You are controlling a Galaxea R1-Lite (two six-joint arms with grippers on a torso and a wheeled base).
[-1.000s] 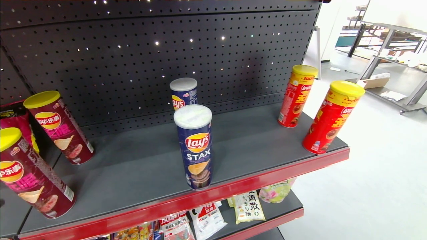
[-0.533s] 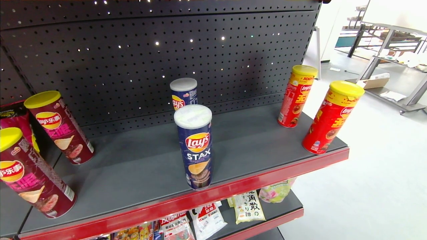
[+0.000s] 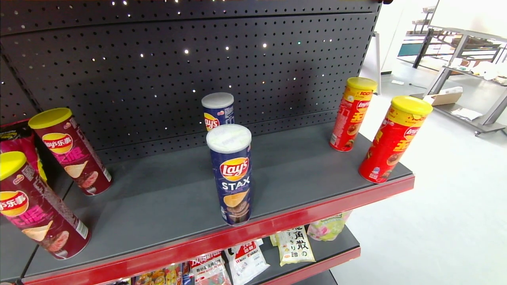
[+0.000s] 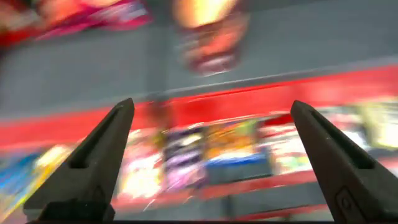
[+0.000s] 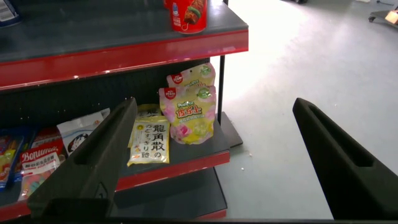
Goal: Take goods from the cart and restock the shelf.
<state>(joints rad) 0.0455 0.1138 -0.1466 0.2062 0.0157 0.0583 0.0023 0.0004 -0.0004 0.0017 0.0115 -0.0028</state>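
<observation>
My left end effector [image 4: 211, 104] and right end effector [image 5: 215, 102] are both spread and empty. The shelf [image 3: 166, 198] lies ahead of both, blue can [image 3: 233, 178] upright at its front edge. Right sits low, below the red can [image 5: 186, 15]. Probably a cart pick next.

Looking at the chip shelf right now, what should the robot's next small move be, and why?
Probably head to the cart and grasp an item: the left tool and right tool are both open and empty, and the shelf has bare space between its cans.
</observation>
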